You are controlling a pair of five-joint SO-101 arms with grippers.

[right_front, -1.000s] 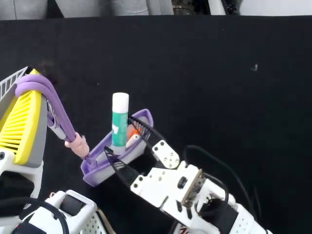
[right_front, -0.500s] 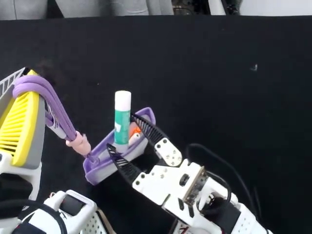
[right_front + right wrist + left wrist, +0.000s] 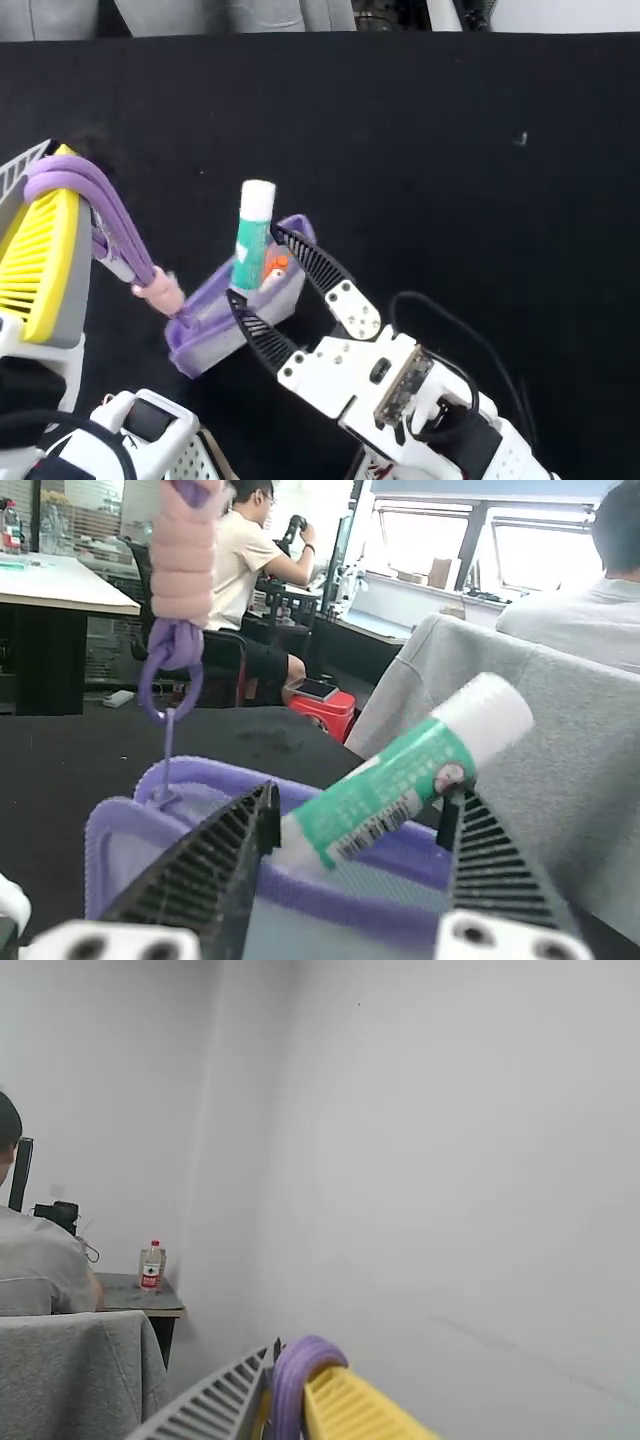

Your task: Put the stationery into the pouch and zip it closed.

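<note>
The purple pouch [image 3: 215, 320] lies open on the black table, with a green and white glue stick [image 3: 252, 238] standing tilted in its mouth beside something orange [image 3: 273, 266]. My right gripper [image 3: 253, 264] is open, its black fingers on either side of the pouch and stick. In the right wrist view the glue stick [image 3: 400, 775] leans across the pouch rim [image 3: 330, 900] between the fingers of the right gripper [image 3: 358, 798]. My left gripper [image 3: 50, 235], yellow and grey, is raised at the left and shut on the pouch's purple strap [image 3: 95, 195], which runs down past a pink charm [image 3: 160, 292]. The strap [image 3: 298, 1375] sits between its jaws.
The black table [image 3: 450, 170] stretches open behind and to the right of the pouch. A black cable [image 3: 440, 310] loops by the right arm. The pink charm [image 3: 185, 550] and strap knot [image 3: 172, 650] hang in front of the right wrist camera.
The right gripper has drifted slightly right, staying open. The glue stick went from upright to leaning right, and the pouch shifted a little with it. The left gripper kept hold of the strap.
</note>
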